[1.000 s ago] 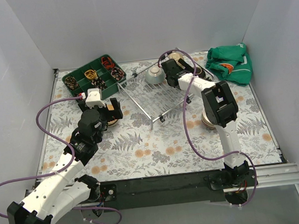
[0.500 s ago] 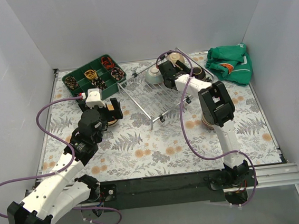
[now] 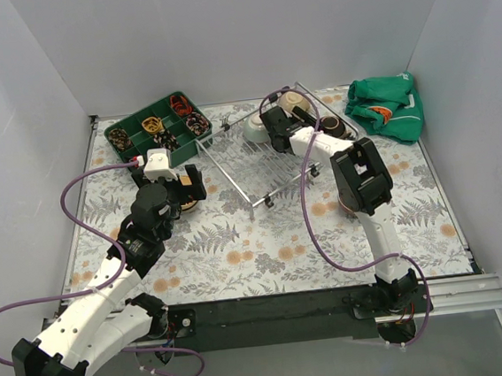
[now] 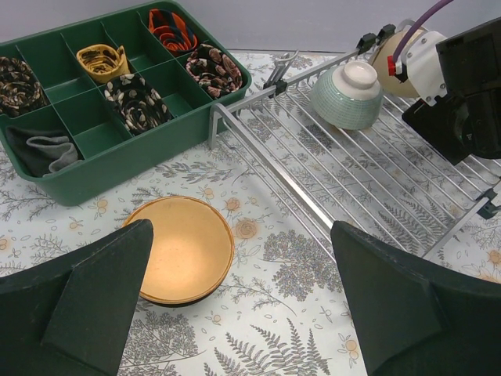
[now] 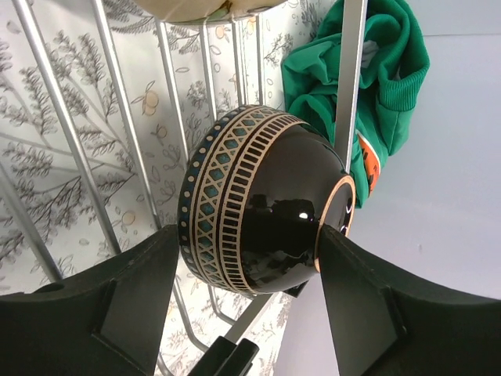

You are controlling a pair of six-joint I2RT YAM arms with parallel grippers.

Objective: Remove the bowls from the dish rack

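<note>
Lying tipped on the wires of the rack [image 5: 348,94], the dark bowl [image 5: 266,188] sits hard against the rim bar on the rack's far right side, its foot turned toward that bar. The right gripper [image 5: 249,235] straddles it with one finger at the patterned flank and the other at the foot. The jaws stand about the bowl's width apart. Whether they press yet, I cannot tell.

To do the step well:
- The glaze is glossy, with a bright highlight, so probably slick. Seat the fingers square across the belly, not on the thin lip.
- Squeeze slowly, since the round wall could squirt out.
- Lift clear of the wires and bar before swinging away.
- Mind the beige bowl [image 5: 196,8] just beyond.

Materials:
- The dark bowl has a lattice-and-dash band and a tan foot ring.
- The rack wires are thin, bright and parallel.
- The mint bowl [image 4: 348,95] is faintly ribbed and appears inverted at the rack's far edge.
- The tan bowl [image 4: 180,249] is matte and shallow, and sits upright on the floral table [image 4: 297,258], left of the rack.
- The left gripper [image 4: 243,313] hangs above it, spread fully, holding nothing.
- A green garment [image 5: 391,70] lies crumpled right of the rack.
</note>
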